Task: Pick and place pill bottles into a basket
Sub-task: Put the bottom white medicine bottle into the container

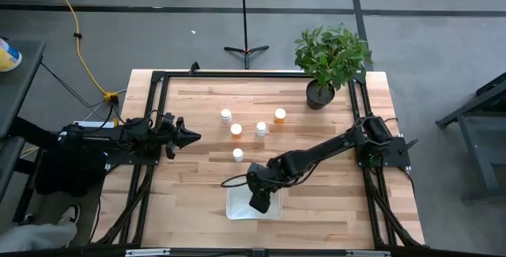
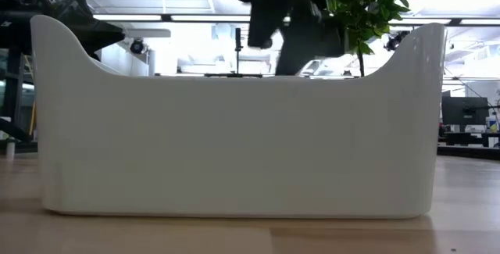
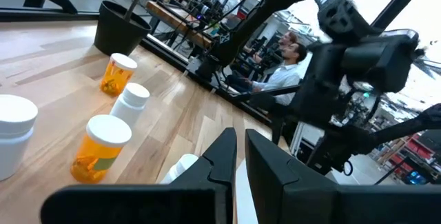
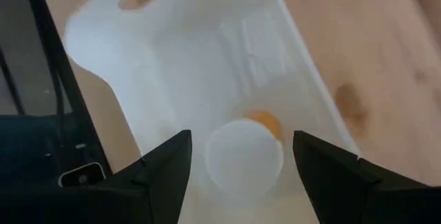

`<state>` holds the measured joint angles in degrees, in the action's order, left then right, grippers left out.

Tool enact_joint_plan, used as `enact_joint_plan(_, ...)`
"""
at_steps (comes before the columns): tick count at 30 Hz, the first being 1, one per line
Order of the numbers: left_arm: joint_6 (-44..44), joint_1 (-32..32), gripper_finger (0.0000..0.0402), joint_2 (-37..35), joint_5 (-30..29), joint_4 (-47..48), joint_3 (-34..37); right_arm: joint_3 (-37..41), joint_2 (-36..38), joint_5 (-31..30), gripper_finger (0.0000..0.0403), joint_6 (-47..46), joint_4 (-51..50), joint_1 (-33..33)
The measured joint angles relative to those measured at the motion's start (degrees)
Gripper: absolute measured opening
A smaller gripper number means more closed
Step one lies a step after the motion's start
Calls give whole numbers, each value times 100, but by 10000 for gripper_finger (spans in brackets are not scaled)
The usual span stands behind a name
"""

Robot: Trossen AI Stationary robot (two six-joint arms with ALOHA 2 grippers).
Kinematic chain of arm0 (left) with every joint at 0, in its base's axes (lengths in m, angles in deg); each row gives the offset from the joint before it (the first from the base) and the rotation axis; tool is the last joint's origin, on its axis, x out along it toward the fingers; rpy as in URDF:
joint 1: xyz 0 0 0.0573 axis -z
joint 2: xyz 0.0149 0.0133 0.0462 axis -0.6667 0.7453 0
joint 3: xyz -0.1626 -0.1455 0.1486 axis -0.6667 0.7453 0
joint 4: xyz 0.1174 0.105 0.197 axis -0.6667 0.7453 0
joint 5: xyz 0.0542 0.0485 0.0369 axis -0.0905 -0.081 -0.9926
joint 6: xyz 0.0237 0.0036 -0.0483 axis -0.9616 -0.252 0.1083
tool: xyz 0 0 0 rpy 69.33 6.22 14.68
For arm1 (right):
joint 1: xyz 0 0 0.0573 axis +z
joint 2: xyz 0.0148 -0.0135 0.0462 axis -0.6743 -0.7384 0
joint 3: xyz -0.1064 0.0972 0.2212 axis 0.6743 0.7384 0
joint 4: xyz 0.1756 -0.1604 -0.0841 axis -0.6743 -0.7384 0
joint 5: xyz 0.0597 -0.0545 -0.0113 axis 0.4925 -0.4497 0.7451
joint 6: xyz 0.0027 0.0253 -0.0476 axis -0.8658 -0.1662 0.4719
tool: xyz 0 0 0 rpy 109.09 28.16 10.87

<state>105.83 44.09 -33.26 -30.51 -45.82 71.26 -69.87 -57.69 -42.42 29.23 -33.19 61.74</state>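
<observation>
Pill bottles are the cargo: small amber or white plastic ones with white caps. One stands on the floor of the shallow white plastic basket, low in the high view just left of centre, and shows between the right gripper fingers in the right wrist view. Those fingers are spread wide with a clear gap either side of the cap, so the bottle looks released.

Five more bottles stand loosely grouped on the wood above the basket in the high view, near one another but apart.

To finish this step well, I judge the right gripper should rise straight up with its fingers kept apart, so neither pad catches the cap and tips the bottle, and should clear the basket wall before swinging toward the group.

At the left of the high view the left gripper waits over the table, its fingers pressed nearly together.

Pale butcher-block wooden tabletop carries everything, with a black pot holding a green leafy plant at its upper right corner. Around it lie grey floor, a yellow cable at upper left, and a black stand foot at top. A seated person shows in the left wrist view.
</observation>
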Motion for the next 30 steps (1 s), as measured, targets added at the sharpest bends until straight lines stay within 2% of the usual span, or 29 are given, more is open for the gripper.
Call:
enact_joint_plan(9, 0, 1, 67, 0, 53, 17, 0, -1115, 7, -698, 244, 617, -1229, -216)
enact_joint_plan(16, 0, 1, 67, 0, 99, 17, 0, -1550, 9, -1077, 244, 1092, -1367, -565)
enact_joint_plan(22, 0, -1, 67, 0, 107, 17, 0, -1320, 7, -888, 244, 1335, -1309, -970)
enact_joint_plan(30, 0, 0, 67, 0, 105, 17, -2, -1132, 7, -499, 244, 1530, -745, -1285)
